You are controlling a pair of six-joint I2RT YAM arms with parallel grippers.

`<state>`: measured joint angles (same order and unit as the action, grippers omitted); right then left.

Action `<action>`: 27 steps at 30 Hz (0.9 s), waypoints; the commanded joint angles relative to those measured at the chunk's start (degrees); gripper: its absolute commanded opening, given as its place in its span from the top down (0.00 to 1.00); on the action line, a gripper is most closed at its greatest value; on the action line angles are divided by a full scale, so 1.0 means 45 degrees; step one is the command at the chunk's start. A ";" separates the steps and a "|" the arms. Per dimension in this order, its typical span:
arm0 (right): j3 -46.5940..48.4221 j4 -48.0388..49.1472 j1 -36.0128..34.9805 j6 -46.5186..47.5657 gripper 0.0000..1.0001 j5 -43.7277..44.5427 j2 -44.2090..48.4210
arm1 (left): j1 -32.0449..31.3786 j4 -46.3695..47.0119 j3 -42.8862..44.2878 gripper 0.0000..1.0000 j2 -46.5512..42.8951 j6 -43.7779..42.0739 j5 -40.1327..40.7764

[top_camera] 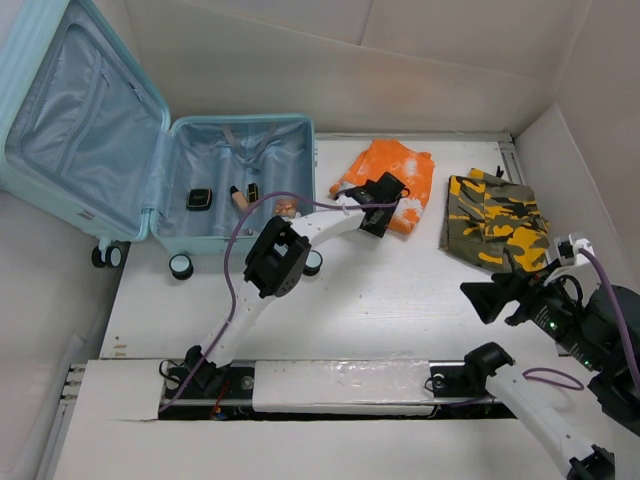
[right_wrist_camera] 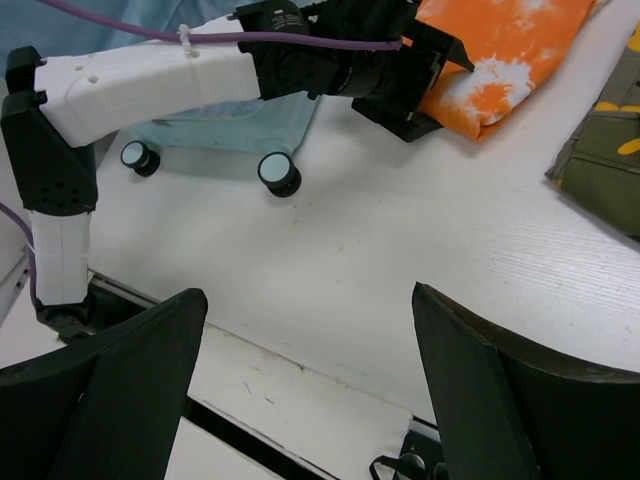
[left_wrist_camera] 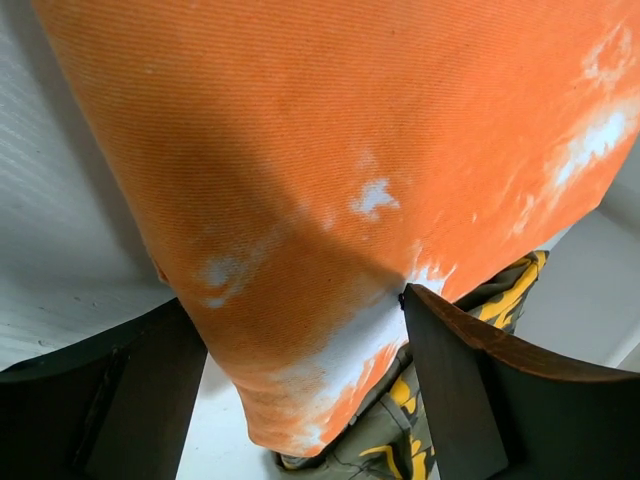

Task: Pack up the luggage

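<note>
The pale aqua luggage lies open at the far left, its lid propped up. A few small items lie in its base, among them a black case and a beige tube. A folded orange tie-dye garment lies right of it. My left gripper is open, its fingers straddling the near edge of the orange garment. A folded camouflage garment lies further right. My right gripper is open and empty above the bare table.
The luggage's caster wheels stand on the table near the left arm. White walls close in the back and right sides. The camouflage garment's edge shows beyond the orange one in the left wrist view.
</note>
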<state>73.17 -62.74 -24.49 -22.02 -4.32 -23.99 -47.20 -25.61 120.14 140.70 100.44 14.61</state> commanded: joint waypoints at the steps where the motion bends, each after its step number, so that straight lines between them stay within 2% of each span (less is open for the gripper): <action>1: 0.0303 -0.0316 -0.0280 0.0167 0.10 0.0704 0.0155 | 0.0157 -0.2064 0.0002 0.27 0.0588 0.1019 0.1108; 5: 0.0576 -0.0568 -0.0280 0.0284 0.10 0.0940 0.0155 | 0.0294 -0.2005 0.0215 0.40 0.0937 0.0748 0.1517; 6: 0.0577 -0.0569 -0.0280 0.0284 0.10 0.0940 0.0155 | 0.0429 -0.2005 0.0565 0.52 0.0939 0.0494 0.1519; 8: 0.0712 -0.0726 -0.0280 0.0284 0.12 0.1057 0.0155 | 0.0624 -0.1519 0.0569 0.68 0.1076 0.0064 0.1519; 9: 0.0714 -0.0861 -0.0280 0.0284 0.13 0.1057 0.0155 | 0.0780 -0.1304 0.0201 0.73 0.0921 -0.0228 0.1519; 12: 0.0831 -0.0978 -0.0280 0.0284 0.14 0.0785 0.0155 | 0.0919 0.0081 -0.0679 0.96 0.0335 -0.0912 0.1401; 13: 0.0831 -0.0980 -0.0280 0.0284 0.14 0.0784 0.0155 | 0.0919 0.0336 -0.0797 1.00 0.0334 -0.1263 0.1401; 18: 0.0831 -0.0532 -0.0280 0.0284 0.16 0.0531 0.0155 | 0.0919 0.0454 0.1504 1.00 0.0083 -0.4927 0.1538; 22: 0.0714 0.0015 -0.0280 0.0284 0.16 0.0412 -0.0078 | 0.1307 0.1333 0.1156 1.00 -0.1514 -0.7292 0.1364; 27: 0.0284 0.0660 -0.0280 0.0167 0.16 0.0258 -0.0197 | 0.2810 0.1452 0.0901 1.00 -0.3374 -0.9915 -0.0545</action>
<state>74.91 -64.86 -25.21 -21.21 -2.02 -23.70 -39.97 -22.20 123.33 138.32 67.68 14.33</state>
